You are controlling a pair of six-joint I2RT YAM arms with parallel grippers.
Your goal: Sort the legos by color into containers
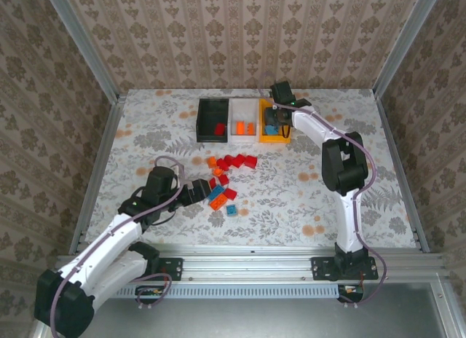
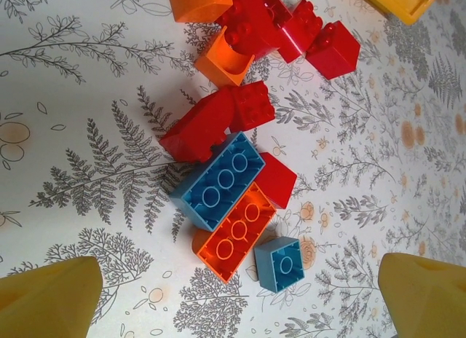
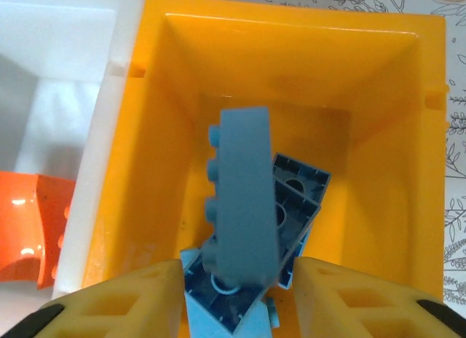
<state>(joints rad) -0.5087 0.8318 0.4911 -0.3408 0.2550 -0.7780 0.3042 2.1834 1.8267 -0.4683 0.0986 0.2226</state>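
Nearest, the left gripper hangs low over the floral-patterned tabletop, jaws spread wide and holding nothing. Just beyond its fingers lies the loose pile of small plastic lego bricks: a blue eight-stud brick touching an orange eight-stud brick, a small blue brick beside them, and red bricks farther on.

At the far side stand the black bin holding a red brick, the white bin holding orange bricks, and the orange-yellow bin. The right gripper hangs over the orange-yellow bin. Its fingers are parted and clear of the pale blue brick on edge atop other blue bricks inside.
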